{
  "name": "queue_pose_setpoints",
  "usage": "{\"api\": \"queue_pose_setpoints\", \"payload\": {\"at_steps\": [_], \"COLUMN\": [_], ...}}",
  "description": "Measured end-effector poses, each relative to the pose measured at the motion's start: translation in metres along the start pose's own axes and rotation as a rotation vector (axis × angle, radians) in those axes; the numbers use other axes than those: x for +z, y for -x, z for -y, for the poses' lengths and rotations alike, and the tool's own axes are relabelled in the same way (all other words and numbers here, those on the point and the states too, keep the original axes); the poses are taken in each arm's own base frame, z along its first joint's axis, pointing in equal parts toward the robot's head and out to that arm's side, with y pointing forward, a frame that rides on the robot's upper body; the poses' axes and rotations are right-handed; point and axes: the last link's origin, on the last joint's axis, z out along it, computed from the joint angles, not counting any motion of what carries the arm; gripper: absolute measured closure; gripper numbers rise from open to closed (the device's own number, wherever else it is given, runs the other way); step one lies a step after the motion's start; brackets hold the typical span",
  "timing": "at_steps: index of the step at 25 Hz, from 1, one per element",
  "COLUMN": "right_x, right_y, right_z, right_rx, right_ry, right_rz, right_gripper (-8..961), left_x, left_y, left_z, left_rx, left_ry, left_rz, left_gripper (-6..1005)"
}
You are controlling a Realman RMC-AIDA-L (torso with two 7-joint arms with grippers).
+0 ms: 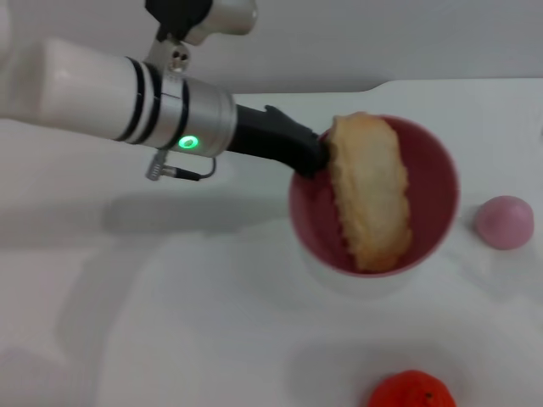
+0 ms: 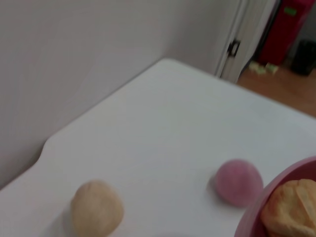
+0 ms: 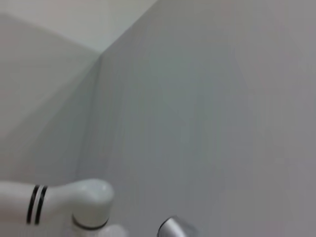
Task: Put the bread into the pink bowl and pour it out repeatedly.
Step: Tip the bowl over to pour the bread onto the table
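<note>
The pink bowl (image 1: 437, 182) is held up over the white table (image 1: 170, 322), and a pale shadow lies under it. The bread (image 1: 371, 191), a long ridged cream-and-orange roll, lies inside, reaching from the far rim to the near rim. My left gripper (image 1: 312, 157) comes in from the left and is shut on the bowl's left rim. The left wrist view catches the bowl's rim (image 2: 276, 185) and one end of the bread (image 2: 291, 207). My right gripper is out of view.
A small pink dome-shaped lump (image 1: 504, 221) (image 2: 238, 181) sits on the table right of the bowl. An orange fruit (image 1: 411, 392) lies at the near edge. A round beige lump (image 2: 97, 207) rests farther off. A wall stands behind the table.
</note>
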Motion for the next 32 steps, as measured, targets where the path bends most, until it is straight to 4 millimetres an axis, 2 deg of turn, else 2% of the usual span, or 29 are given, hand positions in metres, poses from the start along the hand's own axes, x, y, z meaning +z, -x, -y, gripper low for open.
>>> {"api": "queue_pose_setpoints", "payload": {"at_steps": [7,19,25,32], "right_x": [-0.002,-0.001,-0.001,0.0], "right_y": [-0.007,-0.006,-0.006,-0.006], "right_z": [-0.002,-0.009,-0.013,-0.017], "right_rx": [0.014,0.016,0.027,0.036], "right_ry": [0.01,0.052,0.069,0.095], "right_rz": [-0.021,-0.008,-0.002,-0.002], "right_gripper": [472,472,472,473], "left_x": [0.016,0.033,0.038,0.04], "left_y": [0.001,0.002,0.0,-0.004], "left_z": [-0.015,-0.04,-0.041,-0.032], "left_rx": [-0.003,0.089,0.135,0.18], "left_ry": [0.0,0.015,-0.042,-0.13], "left_rz": [-0.125,-0.275,-0.317,-0.327], "left_gripper": [957,957,957,958]}}
